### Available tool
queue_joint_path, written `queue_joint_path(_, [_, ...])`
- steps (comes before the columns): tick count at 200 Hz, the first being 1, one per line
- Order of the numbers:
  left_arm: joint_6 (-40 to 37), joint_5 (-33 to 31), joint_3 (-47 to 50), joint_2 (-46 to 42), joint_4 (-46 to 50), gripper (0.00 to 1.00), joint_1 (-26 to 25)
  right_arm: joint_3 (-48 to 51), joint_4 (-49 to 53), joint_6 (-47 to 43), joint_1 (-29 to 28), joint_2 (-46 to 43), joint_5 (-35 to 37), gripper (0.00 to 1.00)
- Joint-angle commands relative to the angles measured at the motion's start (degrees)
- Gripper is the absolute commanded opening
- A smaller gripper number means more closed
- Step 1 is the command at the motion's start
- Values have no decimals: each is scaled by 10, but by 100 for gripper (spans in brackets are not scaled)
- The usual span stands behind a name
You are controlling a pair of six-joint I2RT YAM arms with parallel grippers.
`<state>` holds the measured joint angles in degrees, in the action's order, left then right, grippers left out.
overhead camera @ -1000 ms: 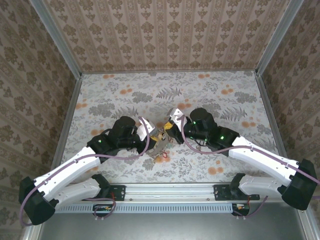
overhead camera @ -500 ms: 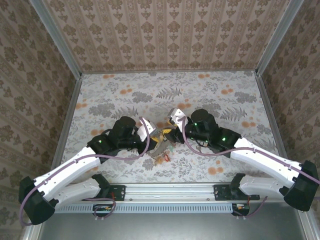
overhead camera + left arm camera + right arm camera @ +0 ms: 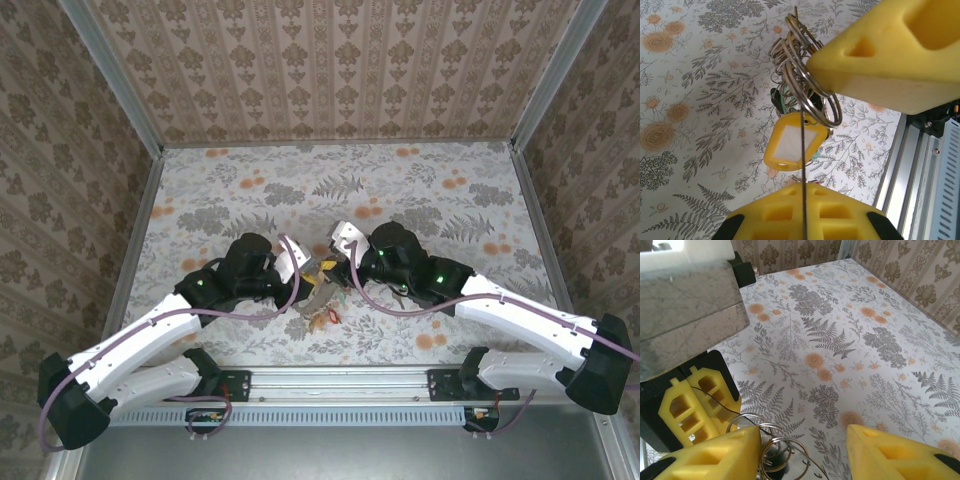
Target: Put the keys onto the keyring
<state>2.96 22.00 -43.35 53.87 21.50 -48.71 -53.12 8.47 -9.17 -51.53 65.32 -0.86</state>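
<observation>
**Top external view.** Your two arms meet at mid-table over the floral cloth [image 3: 230, 190]. The left gripper [image 3: 311, 279] and the right gripper [image 3: 336, 266] point at each other, with the keyring [image 3: 320, 292] between their tips. Small red-orange keys [image 3: 326, 318] show just on the near side of that cluster. Whether they rest on the cloth you cannot tell from here.

**Left wrist view.** The left gripper [image 3: 804, 190] has its yellow fingers pressed together on the keyring [image 3: 803, 172]. You see the keyring edge-on, as a thin wire rising from the seam between the fingers. A bunch of steel split rings [image 3: 802, 70] and a yellow tag [image 3: 794, 142] hang on it above the cloth. One finger [image 3: 890, 60] of the right gripper touches the split rings from the right.

**Right wrist view.** The right gripper [image 3: 805, 442] stands spread, with a wide gap between its fingers, and pinches nothing. The split rings [image 3: 774, 450] sit just beside the finger [image 3: 710, 455] at the lower left of this view, at the edge of the gap. Beyond them, the left gripper's closed fingers [image 3: 692, 407] hold the wire.
</observation>
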Motion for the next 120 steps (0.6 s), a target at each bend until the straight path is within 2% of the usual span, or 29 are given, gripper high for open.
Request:
queue_joint_path(1, [-7, 17, -9, -16, -28, 0, -2, -5, 36, -17, -4, 0, 48, 47])
queue_joint_path(16, [-7, 16, -9, -16, -28, 0, -2, -3, 38, -21, -4, -2, 53, 45])
queue_joint_path(69, [-8, 15, -9, -16, -27, 0, -2, -1, 36, -26, -4, -8, 55, 26])
queue_joint_path(120, [-7, 11, -8, -16, -27, 0, -2, 7, 38, -32, -5, -19, 59, 12])
